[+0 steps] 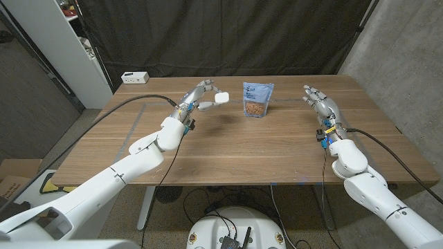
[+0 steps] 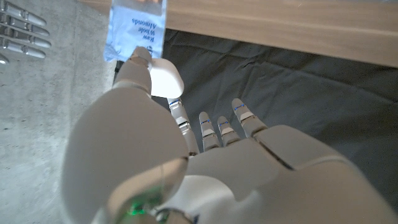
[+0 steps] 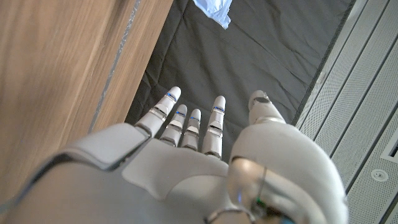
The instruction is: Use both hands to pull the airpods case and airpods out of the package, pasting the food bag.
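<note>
Left hand: we see our left hand [image 1: 205, 95] raised over the table's far half, left of the middle, pinching a small white rounded thing [image 1: 221, 99] between thumb and a finger; we take it for the airpods case, though its details are too small to tell.
Why held so: we judge the pinch keeps the case clear of the wood and close to the bag, so it can go straight to the bag's front.
Food bag: the blue food bag [image 1: 257, 99] stands upright near the table's far edge, about midway along it, just beside the case and apart from it; its label faces us.
Right hand: our right hand [image 1: 320, 104] hovers near the table's far right corner, fingers spread and holding nothing, well apart from the bag.
Why there: we judge it waits to steady the bag.
Table: bare wood [image 1: 242, 149] lies between both arms.
</note>
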You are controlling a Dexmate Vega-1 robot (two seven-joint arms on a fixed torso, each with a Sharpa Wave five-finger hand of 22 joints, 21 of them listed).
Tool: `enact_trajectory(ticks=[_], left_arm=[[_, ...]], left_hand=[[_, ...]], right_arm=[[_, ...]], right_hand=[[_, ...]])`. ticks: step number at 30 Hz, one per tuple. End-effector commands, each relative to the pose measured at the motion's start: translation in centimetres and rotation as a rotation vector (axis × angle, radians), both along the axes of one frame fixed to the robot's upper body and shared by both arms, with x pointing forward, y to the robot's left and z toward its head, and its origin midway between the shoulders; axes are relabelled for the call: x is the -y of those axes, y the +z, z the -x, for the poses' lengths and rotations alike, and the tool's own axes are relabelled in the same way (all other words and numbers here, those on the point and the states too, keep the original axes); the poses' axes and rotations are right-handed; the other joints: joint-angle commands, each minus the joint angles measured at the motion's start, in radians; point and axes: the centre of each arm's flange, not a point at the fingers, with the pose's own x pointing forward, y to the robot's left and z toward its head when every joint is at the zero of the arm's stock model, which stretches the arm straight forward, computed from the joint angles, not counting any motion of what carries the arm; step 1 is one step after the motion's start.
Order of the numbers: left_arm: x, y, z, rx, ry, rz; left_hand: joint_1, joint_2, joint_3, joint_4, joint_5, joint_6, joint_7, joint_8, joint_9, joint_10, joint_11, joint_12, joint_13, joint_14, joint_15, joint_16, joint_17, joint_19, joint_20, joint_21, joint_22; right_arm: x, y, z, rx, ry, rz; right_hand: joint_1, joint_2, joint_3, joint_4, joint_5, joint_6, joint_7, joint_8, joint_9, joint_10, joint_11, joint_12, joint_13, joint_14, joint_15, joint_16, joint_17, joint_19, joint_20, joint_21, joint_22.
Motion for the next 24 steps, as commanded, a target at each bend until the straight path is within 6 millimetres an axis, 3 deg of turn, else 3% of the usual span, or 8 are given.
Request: enact_trajectory(ticks=[1,2,3,6,7,9,16,24], left_arm=[[4.1,4.5,0.5,0.158,-0.089,-0.069],[4.4,4.7,0.4,0.166,-0.094,-0.073],[4.7,4.9,0.4,0.174,-0.098,-0.077],[5.4,5.4,0.1,0.196,-0.1,-0.094],[5.7,5.5,0.0,0.2,-0.104,-0.096],[6.1,5.8,-0.2,0.209,-0.109,-0.103],[7.7,6.6,-0.9,0.238,-0.129,-0.123],[9.3,7.3,-1.9,0.271,-0.16,-0.134]], left_hand=[[0.001,0.014,-0.007,0.002,-0.006,0.192,0.023,0.141,0.165,0.008,0.002,0.0,-0.002,0.005,-0.032,-0.002,0.004,0.008,-0.002,-0.003,0.001],[0.002,0.014,-0.008,0.002,-0.007,0.193,0.021,0.142,0.166,0.009,0.0,0.0,-0.002,0.005,-0.034,-0.002,0.004,0.009,-0.004,-0.003,0.001],[0.002,0.015,-0.01,0.003,-0.007,0.193,0.019,0.144,0.169,0.009,-0.001,-0.001,-0.003,0.006,-0.034,-0.002,0.004,0.009,-0.005,-0.003,0.001],[0.004,0.016,-0.014,0.004,-0.009,0.193,0.02,0.145,0.173,0.009,-0.002,-0.001,-0.003,0.006,-0.035,-0.003,0.004,0.01,-0.006,-0.004,0.001],[0.004,0.017,-0.015,0.004,-0.01,0.192,0.021,0.145,0.174,0.009,-0.001,-0.002,-0.004,0.005,-0.034,-0.003,0.004,0.01,-0.006,-0.005,0.001],[0.005,0.018,-0.016,0.005,-0.01,0.191,0.022,0.144,0.174,0.009,0.0,-0.002,-0.004,0.006,-0.033,-0.003,0.004,0.01,-0.004,-0.005,0.001],[0.008,0.02,-0.023,0.007,-0.013,0.19,0.021,0.145,0.178,0.011,0.0,-0.003,-0.005,0.007,-0.035,-0.004,0.004,0.012,-0.007,-0.006,0.001],[0.013,0.024,-0.031,0.008,-0.016,0.189,0.015,0.143,0.18,0.015,0.0,-0.004,-0.007,0.008,-0.037,-0.005,0.004,0.014,-0.005,-0.008,0.001]], right_arm=[[0.2,2.8,2.1,-0.104,-0.058,0.09],[0.2,3.1,2.3,-0.121,-0.071,0.094],[0.2,3.3,2.4,-0.137,-0.073,0.102],[0.2,4.0,2.5,-0.176,-0.064,0.108],[0.3,4.2,2.5,-0.189,-0.059,0.114],[0.3,4.6,2.3,-0.21,-0.042,0.126],[0.3,5.7,1.7,-0.251,0.004,0.174],[-0.7,6.9,0.9,-0.281,0.066,0.229]], right_hand=[[0.013,-0.032,-0.007,-0.009,0.002,0.033,0.026,0.012,0.004,-0.001,0.021,-0.002,0.0,-0.006,0.012,-0.011,-0.004,0.001,0.018,-0.014,0.004],[0.015,-0.042,-0.01,-0.009,0.003,0.035,0.025,0.011,0.004,0.0,0.022,-0.002,-0.001,-0.006,0.023,-0.012,-0.005,-0.006,0.025,-0.021,0.004],[0.019,-0.061,-0.016,-0.008,0.003,0.052,0.006,0.013,0.004,0.004,0.024,-0.002,-0.003,0.0,0.043,-0.012,-0.007,-0.016,0.042,-0.034,0.004],[0.024,-0.077,-0.02,-0.007,0.004,0.07,0.031,0.016,0.004,0.011,0.029,-0.001,-0.005,0.001,0.055,-0.014,-0.009,-0.019,0.052,-0.044,0.004],[0.026,-0.082,-0.021,-0.006,0.004,0.072,0.049,0.014,0.004,0.011,0.035,-0.001,-0.006,-0.002,0.06,-0.016,-0.009,-0.019,0.052,-0.048,0.004],[0.028,-0.084,-0.021,-0.005,0.004,0.073,0.061,0.013,0.005,0.012,0.038,-0.001,-0.007,-0.003,0.065,-0.017,-0.01,-0.017,0.053,-0.05,0.004],[0.035,-0.098,-0.024,-0.004,0.005,0.072,0.073,0.006,0.005,0.006,0.059,-0.005,-0.009,-0.03,0.094,-0.029,-0.011,-0.013,0.055,-0.06,0.005],[0.038,-0.113,-0.029,-0.002,0.008,0.071,0.083,0.001,0.005,0.004,0.071,-0.007,-0.011,-0.05,0.101,-0.035,-0.011,-0.019,0.059,-0.07,0.005]])
